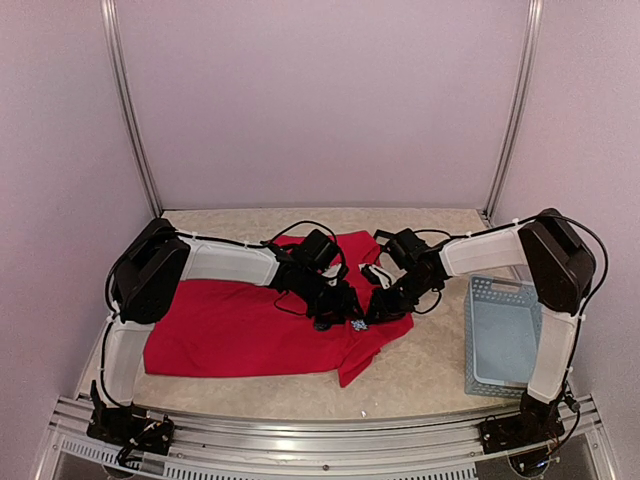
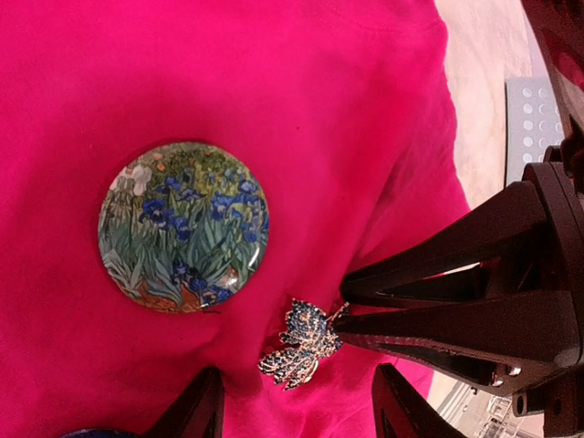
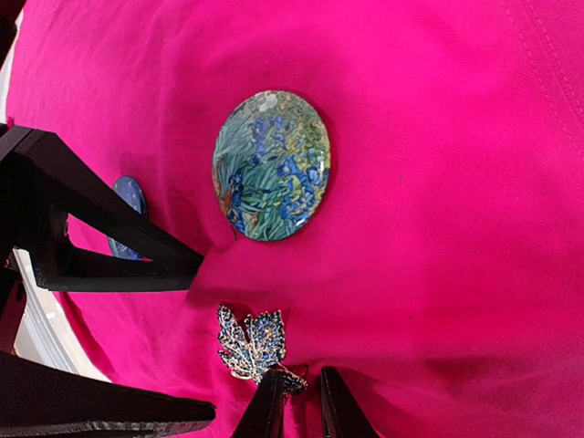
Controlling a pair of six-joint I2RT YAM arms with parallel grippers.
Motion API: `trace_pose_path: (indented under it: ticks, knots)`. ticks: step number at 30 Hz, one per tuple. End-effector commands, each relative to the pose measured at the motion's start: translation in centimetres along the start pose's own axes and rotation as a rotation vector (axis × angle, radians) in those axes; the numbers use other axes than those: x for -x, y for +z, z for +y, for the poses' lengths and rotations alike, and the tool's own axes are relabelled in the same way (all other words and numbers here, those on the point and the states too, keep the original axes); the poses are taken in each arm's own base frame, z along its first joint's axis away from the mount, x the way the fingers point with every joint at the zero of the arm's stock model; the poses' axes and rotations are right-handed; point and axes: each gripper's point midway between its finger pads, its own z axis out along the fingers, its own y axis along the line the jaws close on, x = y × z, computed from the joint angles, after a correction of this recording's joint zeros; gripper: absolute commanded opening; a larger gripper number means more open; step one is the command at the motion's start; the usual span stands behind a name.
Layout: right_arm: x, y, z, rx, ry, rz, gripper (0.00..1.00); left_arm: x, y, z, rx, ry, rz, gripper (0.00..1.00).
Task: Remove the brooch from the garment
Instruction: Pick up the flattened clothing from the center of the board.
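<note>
Garment [image 1: 230, 330]: red, soft; likely to lift with any pull.
Left gripper [image 2: 297, 391]: jaws spread wide, one on either side of the brooch.
Right gripper [image 3: 299, 381]: jaws nearly together, at the brooch's stem.
Badge [image 3: 271, 166]: round, on the garment.
Brooch [image 3: 251, 342]: jewelled leaf just beside the badge; light, probably delicate; best held by the stem.

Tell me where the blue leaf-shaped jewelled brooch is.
Left wrist view: the brooch lies bottom centre on the red fabric garment, below the round iris-painted badge, at the right fingers' tips.
</note>
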Motion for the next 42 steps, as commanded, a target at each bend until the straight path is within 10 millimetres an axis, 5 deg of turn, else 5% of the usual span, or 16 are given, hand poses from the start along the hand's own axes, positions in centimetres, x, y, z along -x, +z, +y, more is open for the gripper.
trace_pose_path:
  ticks: [1, 7, 23, 33, 42]
  knots:
    - [-1.5, 1.6, -0.6, -0.003, 0.033, 0.058, 0.17, -1.3, 1.4, 1.5, 0.008, -0.033, 0.061, 0.54]
    - [-1.7, 1.8, -0.7, 0.002, 0.042, 0.06, 0.16, -1.6, 1.4, 1.2, -0.015, -0.036, 0.073, 0.46]
    - [0.0, -0.8, -0.5, -0.059, 0.008, -0.029, 0.21, -1.1, 0.7, 2.6, 0.006, -0.076, 0.045, 0.0]
    - [1.9, -5.4, 0.6, -0.117, -0.106, -0.153, 0.43, 0.3, -1.9, 0.1, -0.076, -0.012, -0.036, 0.0]
    - [0.7, -8.9, 2.9, -0.048, -0.168, -0.245, 0.55, 1.7, -5.0, -3.2, -0.17, 0.054, -0.102, 0.0]
